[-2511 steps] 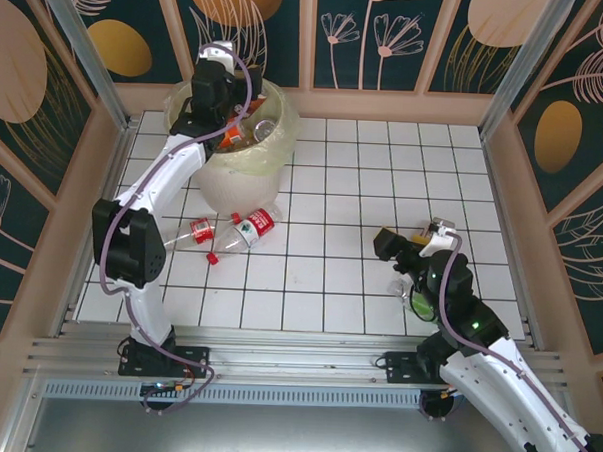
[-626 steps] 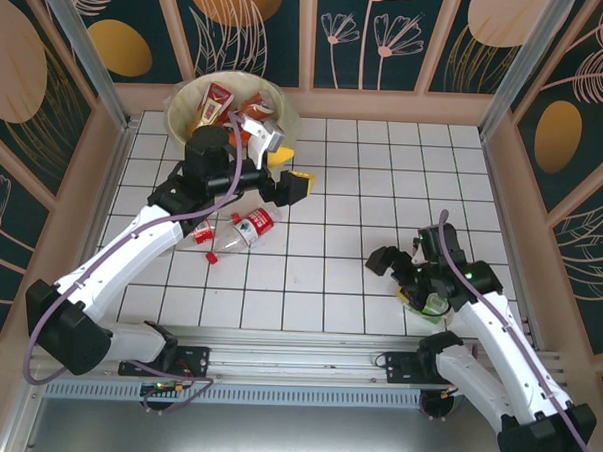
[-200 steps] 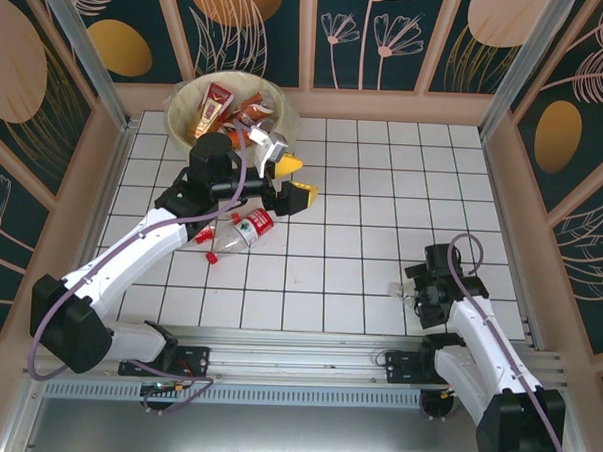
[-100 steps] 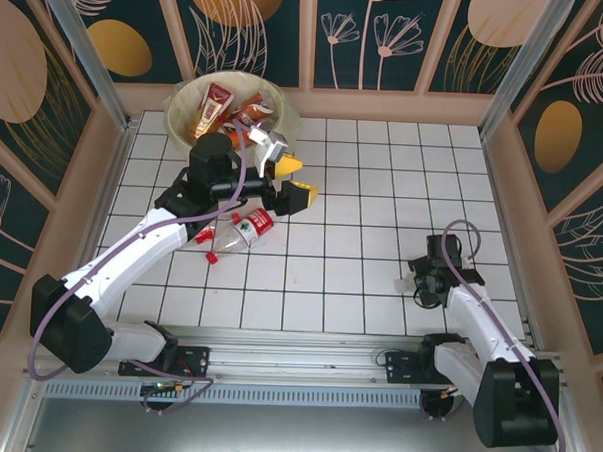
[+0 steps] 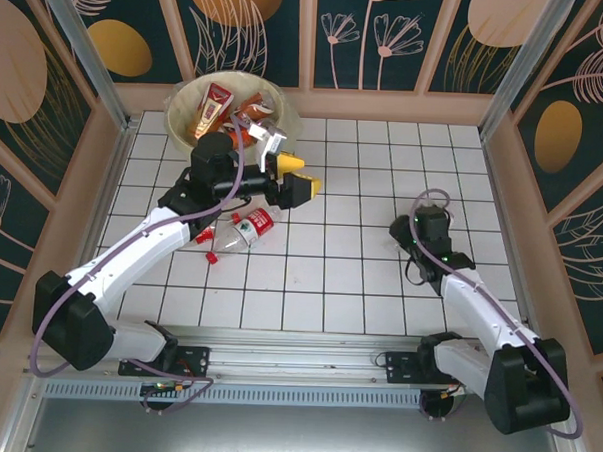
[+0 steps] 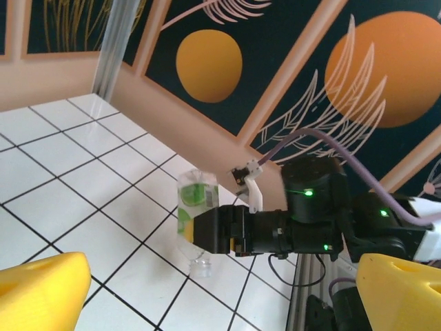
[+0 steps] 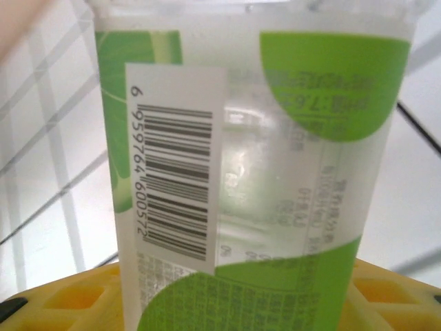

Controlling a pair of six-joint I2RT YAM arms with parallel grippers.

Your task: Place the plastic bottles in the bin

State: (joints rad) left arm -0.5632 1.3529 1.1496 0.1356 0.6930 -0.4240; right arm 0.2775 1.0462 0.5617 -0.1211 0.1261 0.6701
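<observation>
My right gripper (image 5: 399,232) is shut on a clear bottle with a green label (image 7: 255,165), which stands between its yellow fingers (image 7: 69,300). In the left wrist view that bottle (image 6: 194,204) hangs neck down just above the tiles, clamped by the right gripper (image 6: 207,231). My left gripper (image 5: 302,176) hovers open and holds nothing, its yellow fingertips (image 6: 41,289) wide apart. The bin (image 5: 177,98) stands at the back left with red and orange packets (image 5: 215,104) inside. A red-labelled bottle (image 5: 253,227) and a second clear bottle (image 5: 193,233) lie on the floor under the left arm.
White tiled floor (image 5: 354,168) with wood-framed patterned walls on three sides. A metal rail (image 5: 296,361) runs along the near edge by both arm bases. The left arm stretches over the two lying bottles.
The right arm has swung its gripper, with the green-labelled bottle, away from the near edge and slightly left. The left arm has swung away from the bin.
</observation>
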